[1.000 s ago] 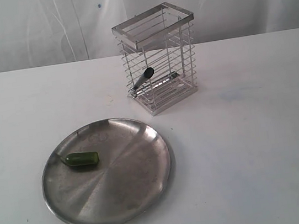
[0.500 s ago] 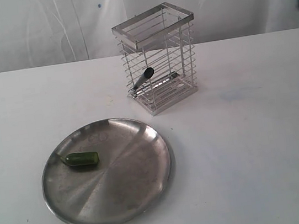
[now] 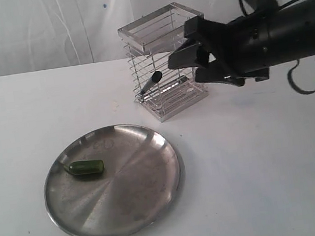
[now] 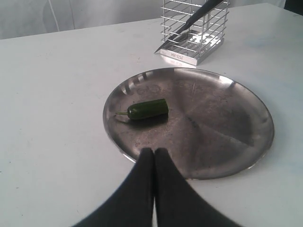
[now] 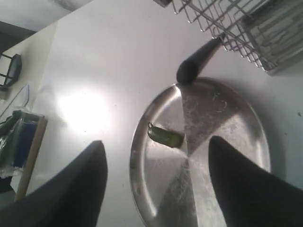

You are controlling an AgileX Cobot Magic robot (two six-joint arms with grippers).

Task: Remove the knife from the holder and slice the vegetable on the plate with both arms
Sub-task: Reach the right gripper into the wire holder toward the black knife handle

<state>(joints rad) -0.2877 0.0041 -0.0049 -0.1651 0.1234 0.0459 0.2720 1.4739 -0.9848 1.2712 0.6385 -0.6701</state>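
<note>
While one knife (image 3: 153, 81) sits in holder (image 3: 166, 61) | one vegetable (image 3: 85, 168), one plate (image 3: 146, 202) | right pincer (image 3: 188, 65) agape, empty | left pincer (image 4: 154, 152) closed, empty

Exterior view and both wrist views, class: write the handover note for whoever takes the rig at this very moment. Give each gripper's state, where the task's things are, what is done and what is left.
Right gripper: open, empty, beside the holder, near the handle.
Left gripper: shut, empty, short of the plate.
Knife: leaning inside the holder, handle poking out through the bars.
Vegetable: whole, lying on the plate.
Done: nothing gripped, nothing cut.
Left: take the knife out, steady the vegetable, slice it.
</note>
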